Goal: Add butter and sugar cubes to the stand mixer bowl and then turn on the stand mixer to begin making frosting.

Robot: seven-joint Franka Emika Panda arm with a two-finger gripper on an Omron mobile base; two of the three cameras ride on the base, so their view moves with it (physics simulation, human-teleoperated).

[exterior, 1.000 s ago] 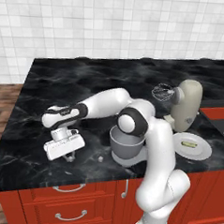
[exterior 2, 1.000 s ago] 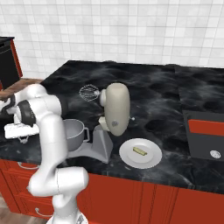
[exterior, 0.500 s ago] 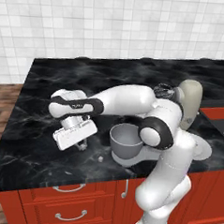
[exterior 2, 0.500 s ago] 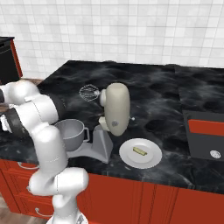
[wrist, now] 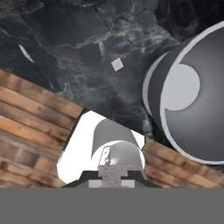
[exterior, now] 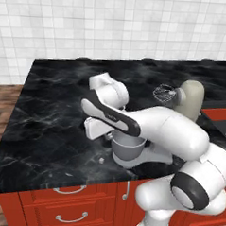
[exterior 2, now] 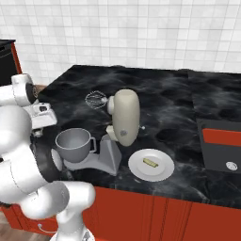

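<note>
The white arm is reaching forward and leftward, its hand hanging just to the left of the stand mixer bowl [exterior: 127,149]; the gripper [exterior: 98,129] is pointing downward, fingers closed.

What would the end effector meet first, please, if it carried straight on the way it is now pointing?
Probably the black countertop, near the loose sugar cube and just beside the mixer bowl. The end effector hangs shut above them, but depth is hard to judge.
</note>
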